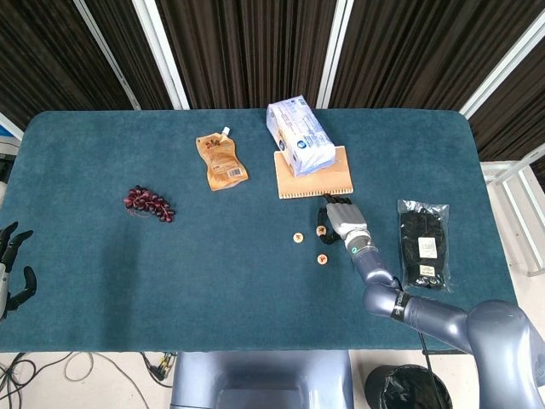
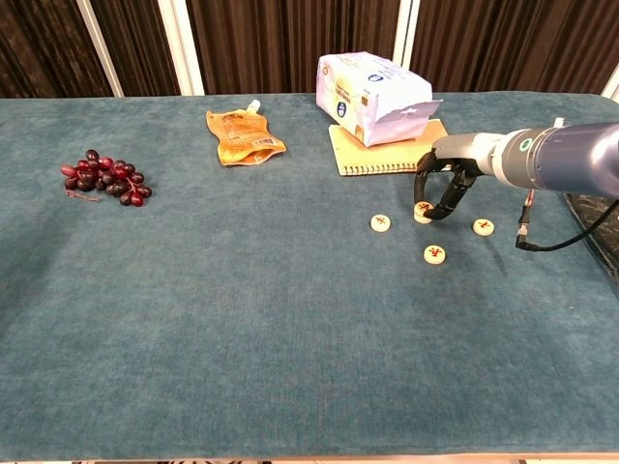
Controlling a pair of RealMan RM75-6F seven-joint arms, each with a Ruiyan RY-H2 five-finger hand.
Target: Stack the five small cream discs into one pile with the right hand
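Note:
Several small cream discs with red marks lie right of the table's middle. In the chest view one disc [image 2: 381, 223] is on the left, one disc [image 2: 434, 253] nearer the front, and one disc [image 2: 483, 226] on the right. My right hand [image 2: 447, 184] arches down over a stack of two discs, which its fingertips [image 2: 440, 213] pinch on the cloth. The head view shows the hand [image 1: 341, 219] beside that stack [image 1: 321, 229]. My left hand [image 1: 13, 264] hangs off the table's left edge, fingers apart and holding nothing.
A notebook [image 2: 433, 135] with a white packet [image 2: 372, 83] on it lies just behind the right hand. An orange pouch [image 2: 242, 137] and a bunch of grapes [image 2: 104, 177] sit further left. A black bagged item [image 1: 423, 243] lies at the right.

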